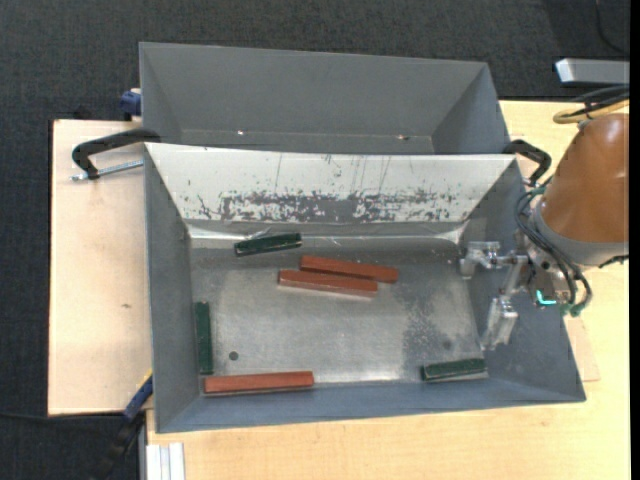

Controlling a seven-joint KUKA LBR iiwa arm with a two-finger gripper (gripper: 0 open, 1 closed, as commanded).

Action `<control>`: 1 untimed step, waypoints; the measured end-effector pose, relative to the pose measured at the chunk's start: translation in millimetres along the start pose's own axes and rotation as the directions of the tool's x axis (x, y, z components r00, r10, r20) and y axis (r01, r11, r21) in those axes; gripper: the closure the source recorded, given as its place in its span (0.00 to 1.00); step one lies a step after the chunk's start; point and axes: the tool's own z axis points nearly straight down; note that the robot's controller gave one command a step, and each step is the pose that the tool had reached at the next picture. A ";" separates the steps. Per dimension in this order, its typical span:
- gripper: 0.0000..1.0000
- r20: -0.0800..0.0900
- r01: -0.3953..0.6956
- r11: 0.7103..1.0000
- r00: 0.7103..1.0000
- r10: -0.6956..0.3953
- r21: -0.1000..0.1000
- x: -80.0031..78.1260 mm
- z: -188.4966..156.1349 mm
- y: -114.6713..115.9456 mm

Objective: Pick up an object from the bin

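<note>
Scratched grey metal bin on pale wooden table, dark carpet around; end effector against bin's right wall, opening indiscernible.

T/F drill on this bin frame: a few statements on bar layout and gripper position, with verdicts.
1. Two red-brown bars lie side by side in the middle of the floor. True.
2. The gripper hangs over the bin's left wall. False: it is at the right side, close to the front-right green bar.
3. A dark green bar lies lengthwise along the left wall. True.
4. The front-left bar is dark green. False: it is red-brown.
5. Another green bar lies near the back wall, left of centre. True.
</note>
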 end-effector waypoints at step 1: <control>0.00 0.001 0.001 1.000 1.000 -0.001 0.000 -0.3 -0.2 0.3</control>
